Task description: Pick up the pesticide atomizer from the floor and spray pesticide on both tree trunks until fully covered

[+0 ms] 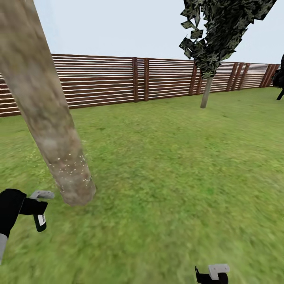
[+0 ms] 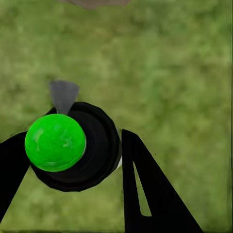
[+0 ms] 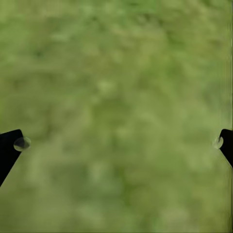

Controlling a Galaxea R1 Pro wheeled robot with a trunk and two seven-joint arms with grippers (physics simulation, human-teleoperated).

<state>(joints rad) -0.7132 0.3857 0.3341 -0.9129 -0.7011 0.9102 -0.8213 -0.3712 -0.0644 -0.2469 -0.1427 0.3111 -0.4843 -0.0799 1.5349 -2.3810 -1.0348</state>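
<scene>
The left gripper (image 2: 73, 165) was clamped on the pesticide atomizer (image 2: 73, 145): in the left wrist view its black fingers (image 2: 145, 194) pressed both sides of the round dark body with the bright green cap, a small grey nozzle pointing away over the grass. In the head view the left gripper (image 1: 37, 213) sat low at the left, just beside the base of the nearest tree trunk (image 1: 47, 114), which leaned across the view and carried whitish pesticide specks (image 1: 69, 163) near its foot. The right gripper (image 3: 119, 143) hung over the floor (image 3: 116, 73), fingers spread wide, nothing between them. A slatted wooden fence (image 1: 118, 81) ringed the lawn; a dark-leaved tree (image 1: 215, 35) stood before it.
</scene>
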